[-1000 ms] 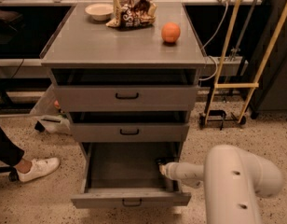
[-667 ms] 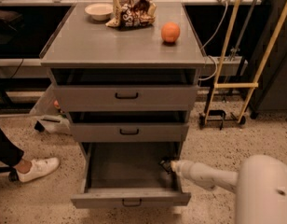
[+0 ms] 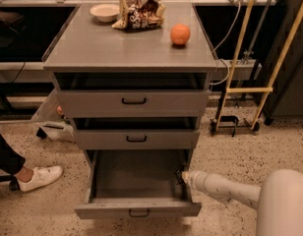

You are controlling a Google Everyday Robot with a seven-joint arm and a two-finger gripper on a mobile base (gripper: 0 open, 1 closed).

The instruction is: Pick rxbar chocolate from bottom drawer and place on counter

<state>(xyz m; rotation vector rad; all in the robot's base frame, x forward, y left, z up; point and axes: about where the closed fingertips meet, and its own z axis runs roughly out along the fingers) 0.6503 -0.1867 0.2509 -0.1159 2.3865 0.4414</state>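
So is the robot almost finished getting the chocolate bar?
Not yet. The bottom drawer is open. The gripper sits at its right side, but I can't make out the bar. The counter holds only a bowl, a snack bag and an orange, so lifting the bar up there is left.

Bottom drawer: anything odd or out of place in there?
Nothing spilled or damaged. The bottom drawer is open, and no rxbar shows on its visible floor. The gripper sits inside at its right wall.
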